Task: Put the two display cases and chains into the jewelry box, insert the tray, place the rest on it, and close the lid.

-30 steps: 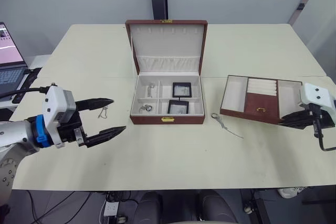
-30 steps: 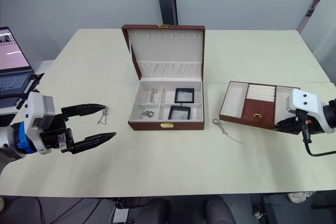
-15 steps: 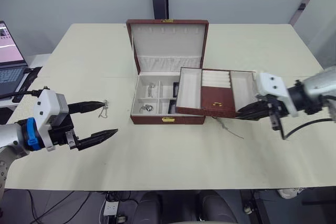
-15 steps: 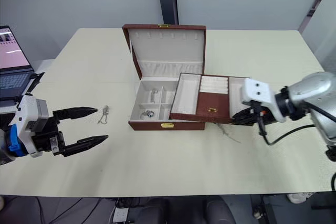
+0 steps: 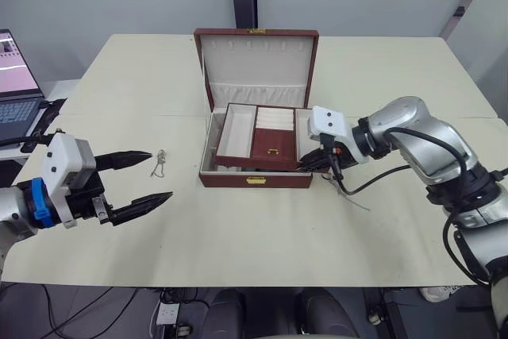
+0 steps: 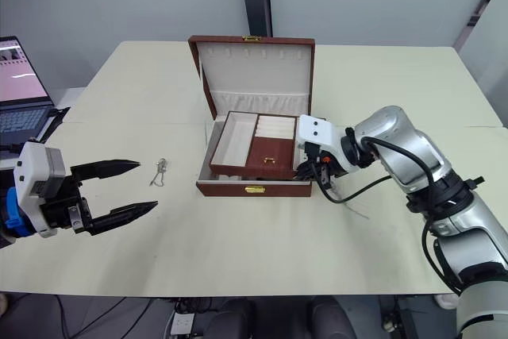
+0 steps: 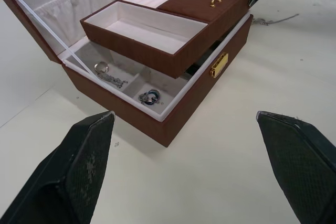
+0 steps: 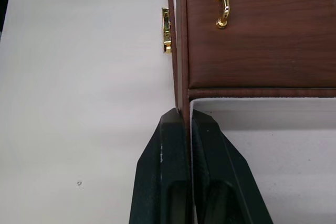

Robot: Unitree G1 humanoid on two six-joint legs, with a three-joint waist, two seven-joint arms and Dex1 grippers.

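One tray [image 5: 266, 133] is hanging tilted over the open jewelry box [image 5: 254, 174], its front wall pinched near the right end by the right gripper [image 8: 184, 129], jaws clenched on that thin edge; the tray is not yet seated, its left end riding above the box rim with the lower compartments showing beneath. Chains [image 7: 110, 80] are lying in the box's left-hand cells; the display cases are hidden under the tray. Step in hand appears to be inserting the tray. Next move is probably calling for levelling it, squaring it with the box walls and lowering it until it is resting flush, then letting go. One loose chain [image 5: 158, 163] is lying on the counter [image 5: 238, 236] left of the box, and another [image 5: 349, 196] right of it, both waiting for the tray. Left gripper [image 5: 147, 176] is hovering near the left chain, jaws released and spread wide. Lid [image 5: 255, 65] is standing upright. Laptop [image 5: 16, 85] is sitting at the far left; grey wall is running behind.
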